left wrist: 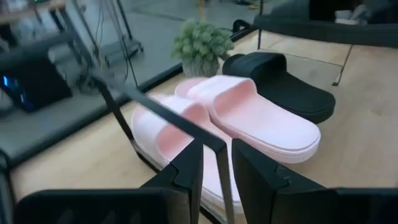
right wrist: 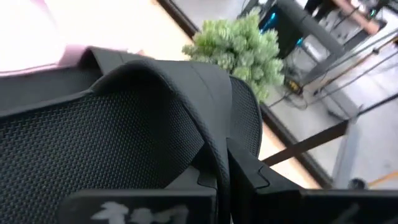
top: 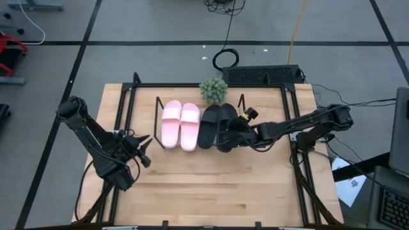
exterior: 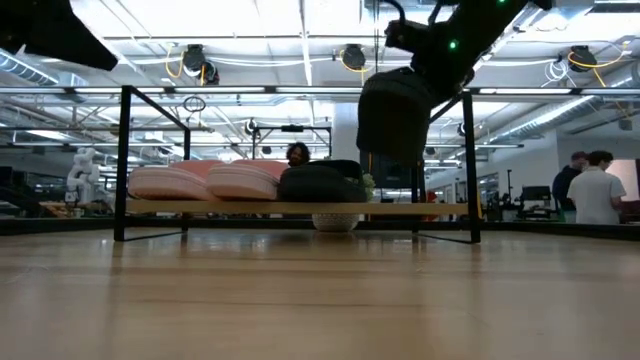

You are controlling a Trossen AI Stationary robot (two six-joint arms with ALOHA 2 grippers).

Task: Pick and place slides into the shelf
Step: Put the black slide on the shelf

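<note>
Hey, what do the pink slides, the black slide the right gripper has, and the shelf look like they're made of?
Pink slides: probably moulded foam or soft rubber; smooth, matte, one-piece strap and thick sole.
Black slide, pinched at the strap by the right gripper: likely rubbery foam too; matte, with a fine dotted texture.
Shelf: light wooden board, thin black rods that look like painted metal.

I see both pink slides [top: 180,124] and one black slide [top: 208,126] side by side on the shelf [top: 160,121]. My right gripper [top: 238,132] sits at the second black slide [top: 225,135]; my left gripper [top: 144,150] waits apart.
</note>
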